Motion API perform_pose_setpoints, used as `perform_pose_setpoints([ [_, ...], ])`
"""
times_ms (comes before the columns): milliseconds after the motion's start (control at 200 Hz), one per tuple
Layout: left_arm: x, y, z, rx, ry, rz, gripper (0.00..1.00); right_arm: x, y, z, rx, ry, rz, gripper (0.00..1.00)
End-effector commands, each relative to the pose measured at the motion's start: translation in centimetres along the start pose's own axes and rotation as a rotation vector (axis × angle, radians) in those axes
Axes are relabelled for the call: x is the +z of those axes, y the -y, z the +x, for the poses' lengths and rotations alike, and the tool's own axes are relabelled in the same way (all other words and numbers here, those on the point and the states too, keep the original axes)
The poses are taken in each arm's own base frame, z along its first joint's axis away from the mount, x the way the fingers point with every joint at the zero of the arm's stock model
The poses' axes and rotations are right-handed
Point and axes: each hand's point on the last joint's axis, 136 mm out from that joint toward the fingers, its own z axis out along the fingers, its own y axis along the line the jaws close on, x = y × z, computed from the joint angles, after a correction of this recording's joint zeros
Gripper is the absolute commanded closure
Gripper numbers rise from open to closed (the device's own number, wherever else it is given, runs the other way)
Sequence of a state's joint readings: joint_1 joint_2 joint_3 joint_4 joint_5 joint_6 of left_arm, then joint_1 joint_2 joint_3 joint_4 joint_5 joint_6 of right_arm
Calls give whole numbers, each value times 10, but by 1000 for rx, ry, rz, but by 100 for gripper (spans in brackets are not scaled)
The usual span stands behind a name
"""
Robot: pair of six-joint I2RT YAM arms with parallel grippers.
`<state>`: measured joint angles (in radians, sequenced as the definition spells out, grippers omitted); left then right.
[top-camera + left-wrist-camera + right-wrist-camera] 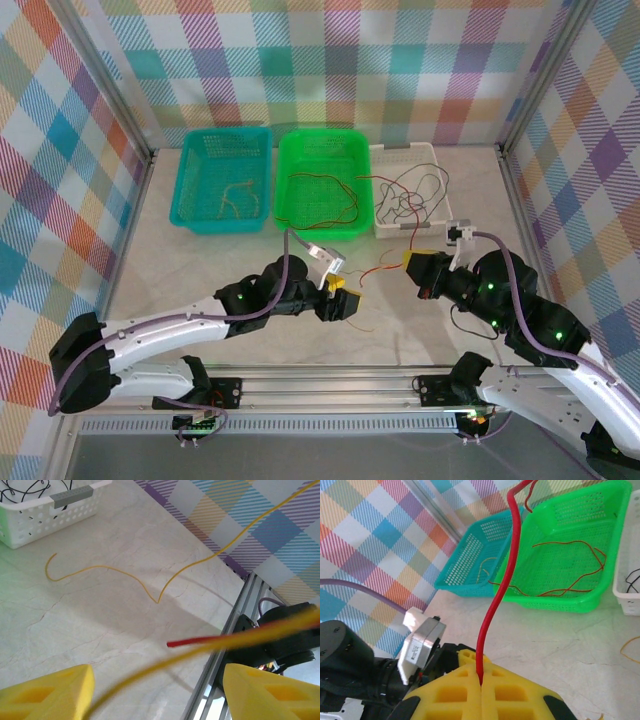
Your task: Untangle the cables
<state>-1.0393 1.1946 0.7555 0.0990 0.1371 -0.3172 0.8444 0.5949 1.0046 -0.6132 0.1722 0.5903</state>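
On the pale table (200, 290) stand a green basket (322, 134), teal basket (225, 132) and white basket (405, 150), each holding cables (405, 195), while nearer, the right pincer (481, 680) is clamped on a red cable (497, 595), the left pincer (157, 680) gapes around a yellow cable (125, 572), and the white basket's grey tag (71, 496) is too blurred to read.

Boxed in on three sides by checked walls (400, 60), pastel plaid of blue, orange, purple, green. Framed at the back corners with aluminium posts (112, 95). Floored with a pale marble-look tabletop (180, 260), faintly veined. Edged along the near side by a slotted metal rail (330, 379). Lit evenly, shadows soft
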Motion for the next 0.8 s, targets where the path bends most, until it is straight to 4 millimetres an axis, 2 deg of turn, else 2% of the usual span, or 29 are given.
perform_pose_setpoints([
  [0, 3, 5, -11, 21, 51, 25, 32, -4, -17, -13, 9, 33, -73, 100],
  [65, 3, 5, -11, 23, 51, 24, 37, -3, -16, -12, 9, 30, -70, 100],
  [195, -4, 4, -13, 23, 63, 15, 62, -4, -13, -11, 9, 36, -55, 100],
  [385, -24, 7, -19, 21, 90, 8, 83, -3, -4, -9, 18, 52, -24, 100],
  [500, -39, 9, -24, 19, 114, 3, 100, -4, 4, -10, 25, 67, 13, 100],
  [680, -68, 7, -37, 4, 169, -42, 100, -10, 22, -11, 41, 100, 95, 100],
  [795, -106, -4, -62, -16, 264, -152, 100, -11, 43, -5, 43, 101, 200, 100],
])
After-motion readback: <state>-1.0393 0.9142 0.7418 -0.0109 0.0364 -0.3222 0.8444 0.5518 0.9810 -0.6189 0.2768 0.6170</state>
